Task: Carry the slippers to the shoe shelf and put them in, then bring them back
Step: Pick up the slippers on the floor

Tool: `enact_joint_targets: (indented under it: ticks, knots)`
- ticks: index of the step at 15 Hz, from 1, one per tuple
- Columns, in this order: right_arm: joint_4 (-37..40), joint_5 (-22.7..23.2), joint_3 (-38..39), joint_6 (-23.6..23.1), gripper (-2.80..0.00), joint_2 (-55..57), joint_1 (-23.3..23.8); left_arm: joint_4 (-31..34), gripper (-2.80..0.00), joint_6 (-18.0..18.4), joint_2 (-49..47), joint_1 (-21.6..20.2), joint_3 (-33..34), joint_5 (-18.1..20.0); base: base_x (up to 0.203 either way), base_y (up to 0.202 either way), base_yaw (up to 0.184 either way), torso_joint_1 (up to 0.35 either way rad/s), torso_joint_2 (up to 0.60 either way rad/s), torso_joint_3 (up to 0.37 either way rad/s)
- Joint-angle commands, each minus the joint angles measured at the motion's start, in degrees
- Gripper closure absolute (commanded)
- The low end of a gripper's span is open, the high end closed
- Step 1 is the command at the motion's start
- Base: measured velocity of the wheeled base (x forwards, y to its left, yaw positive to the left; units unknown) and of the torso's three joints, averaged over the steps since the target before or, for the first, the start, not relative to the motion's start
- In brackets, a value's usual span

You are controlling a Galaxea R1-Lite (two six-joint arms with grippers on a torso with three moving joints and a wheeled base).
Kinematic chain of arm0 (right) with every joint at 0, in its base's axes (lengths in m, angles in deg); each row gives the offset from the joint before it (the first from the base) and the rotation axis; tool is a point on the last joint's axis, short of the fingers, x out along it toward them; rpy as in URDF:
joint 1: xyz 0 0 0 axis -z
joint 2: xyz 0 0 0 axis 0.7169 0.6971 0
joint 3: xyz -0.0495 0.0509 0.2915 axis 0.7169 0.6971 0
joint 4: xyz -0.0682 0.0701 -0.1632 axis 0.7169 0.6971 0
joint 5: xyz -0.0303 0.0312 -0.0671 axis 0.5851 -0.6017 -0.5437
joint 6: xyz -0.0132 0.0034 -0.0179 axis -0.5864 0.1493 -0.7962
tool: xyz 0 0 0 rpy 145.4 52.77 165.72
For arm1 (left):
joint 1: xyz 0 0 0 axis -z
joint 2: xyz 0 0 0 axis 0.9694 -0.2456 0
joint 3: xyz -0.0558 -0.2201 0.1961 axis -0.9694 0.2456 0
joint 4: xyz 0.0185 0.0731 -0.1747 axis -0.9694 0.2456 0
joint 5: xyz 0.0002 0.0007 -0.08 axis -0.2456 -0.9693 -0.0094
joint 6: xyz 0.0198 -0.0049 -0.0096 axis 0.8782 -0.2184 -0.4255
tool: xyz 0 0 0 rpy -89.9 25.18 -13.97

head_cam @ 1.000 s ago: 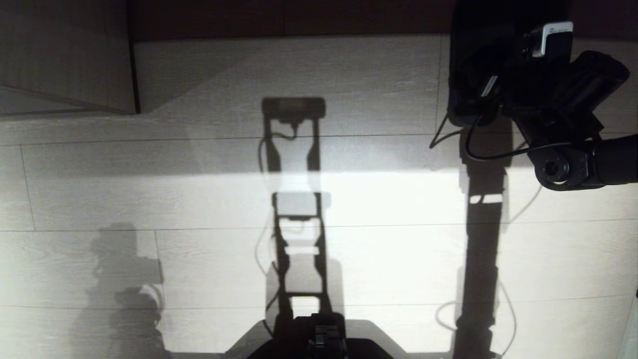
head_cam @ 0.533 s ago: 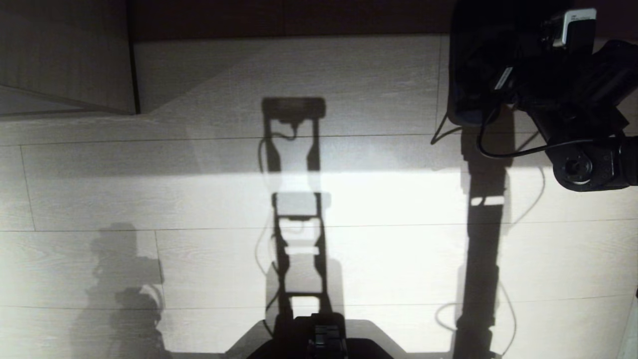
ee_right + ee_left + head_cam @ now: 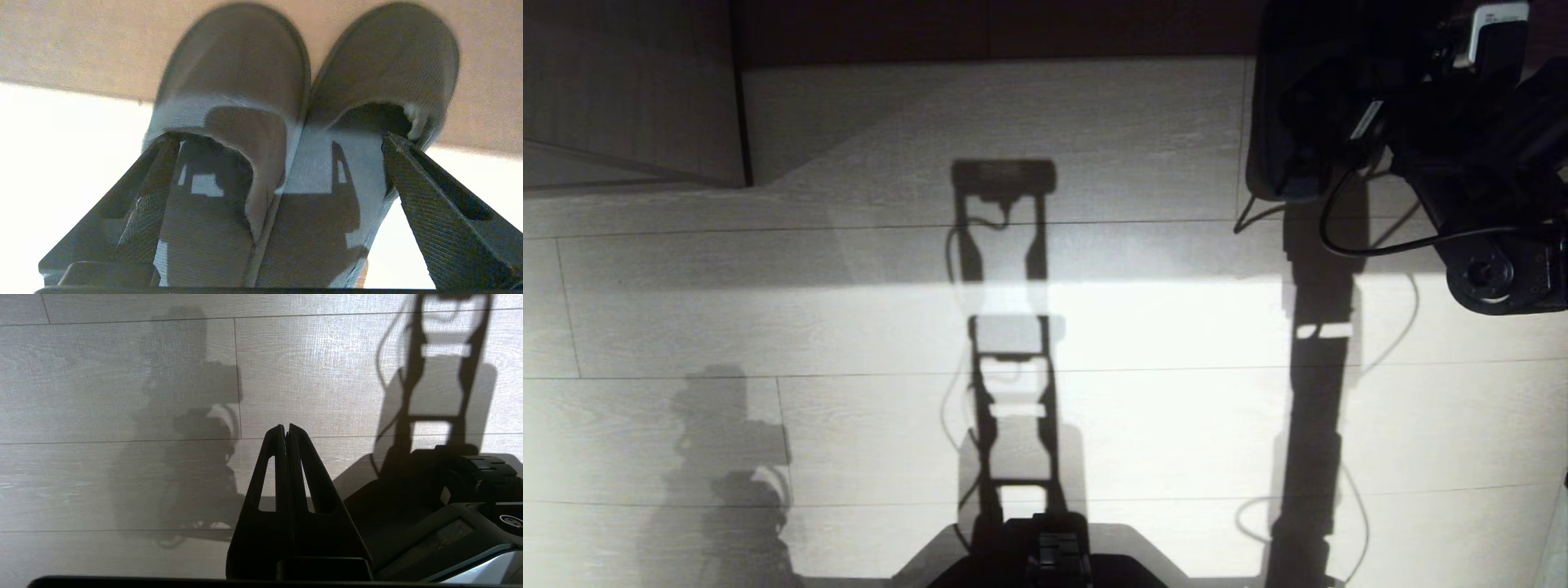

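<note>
Looking down at the pale wood-grain floor (image 3: 1143,327), we see our right arm at the far right of the head view, its dark wrist and cable hanging over the slippers (image 3: 1278,175), of which only a dark rounded edge shows there on the floor. From the right wrist camera the slippers (image 3: 294,134) lie side by side and touching, toes pointing away from us and open backs toward us, partly in sunlight and partly in shade. Our right gripper (image 3: 278,143) has its fingers spread as wide as they go, one finger (image 3: 147,204) along the outer side of one slipper and the other along the outer side of its mate; whether they press the pair or merely flank it, we cannot tell. Our left gripper (image 3: 286,430) hangs parked near the base, fingers pressed together and holding nothing, over the bare floor with our own shadow (image 3: 1005,327) on it.
</note>
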Motion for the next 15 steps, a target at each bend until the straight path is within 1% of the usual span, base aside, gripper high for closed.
enact_joint_targets:
  ticks: [1, 2, 5, 9, 11, 13, 15]
  knots:
    - [-1.5, 0.1, -0.4, -0.3, -2.80, 2.4, 0.2, 0.0, 0.00, 0.0, 0.0, 0.0, 0.0, 0.0, 0.000, 0.000, 0.000, 0.000, 0.00, 0.000]
    - [-1.9, 0.3, -0.7, -0.7, -2.80, 2.7, 0.2, 0.0, 0.00, 0.0, 0.0, 0.0, 0.0, 0.0, 0.000, 0.000, 0.000, 0.000, 0.00, 0.000]
    - [-3.3, 1.8, -1.9, -3.9, -2.80, 4.4, 0.2, 0.0, 0.00, 0.0, -0.1, 0.0, 0.0, 0.0, 0.000, 0.000, 0.000, 0.000, 0.00, 0.000]
    - [-3.2, 2.0, -1.9, -4.2, -2.80, 4.5, 0.2, 0.0, 0.00, 0.0, 0.0, 0.0, 0.0, 0.0, 0.000, 0.000, 0.000, 0.000, 0.00, 0.000]
    - [-2.8, 2.7, -2.9, -8.7, -2.80, 6.7, -0.2, 0.0, 0.00, 0.0, 0.0, 0.0, 0.0, 0.0, 0.000, 0.000, 0.000, 0.000, 0.00, 0.000]
    - [-2.9, 2.7, -4.5, -9.8, -2.80, 7.9, -0.4, 0.0, 0.00, 0.0, 0.0, 0.0, 0.0, -0.1, 0.000, 0.000, 0.000, 0.000, 0.00, 0.000]
    - [-2.9, 2.6, -4.5, -9.8, -2.80, 7.9, -0.4, 0.0, 0.00, 0.0, 0.0, 0.0, 0.0, -0.1, 0.000, 0.000, 0.000, 0.000, 0.00, 0.000]
